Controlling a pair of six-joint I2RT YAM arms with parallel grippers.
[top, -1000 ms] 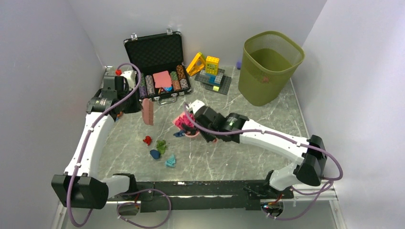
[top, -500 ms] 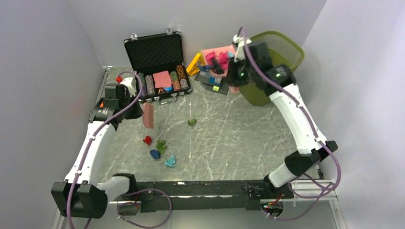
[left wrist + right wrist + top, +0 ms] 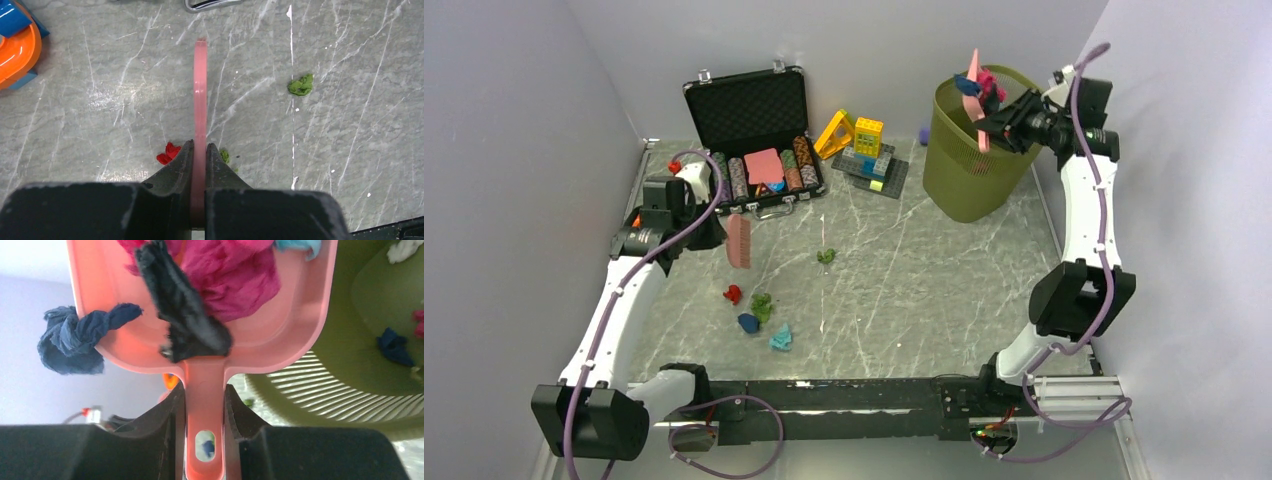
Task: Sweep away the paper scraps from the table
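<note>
Several paper scraps lie on the table (image 3: 924,290): a green one (image 3: 826,256) in the middle, and red (image 3: 733,294), green (image 3: 762,303), dark blue (image 3: 748,323) and teal (image 3: 781,338) ones at the left. My left gripper (image 3: 721,232) is shut on a pink brush (image 3: 738,241) held upright just behind them. In the left wrist view (image 3: 200,146) the red scrap (image 3: 169,153) lies beside its fingers. My right gripper (image 3: 1009,125) is shut on the handle of a pink dustpan (image 3: 295,335), tipped over the green bin (image 3: 984,160). Pink (image 3: 235,270), black (image 3: 185,325) and dark blue (image 3: 75,340) scraps cling to the pan.
An open black case (image 3: 759,110) with poker chip stacks stands at the back left. Building blocks (image 3: 864,150) sit beside it. The bin holds a dark blue scrap (image 3: 395,346). Light walls close in on both sides and a metal rail (image 3: 844,395) runs along the near edge.
My right arm lifted the loaded dustpan from the table's middle, swung it back right and tipped it over the bin. One green scrap stayed on the table. The left arm barely moved.
</note>
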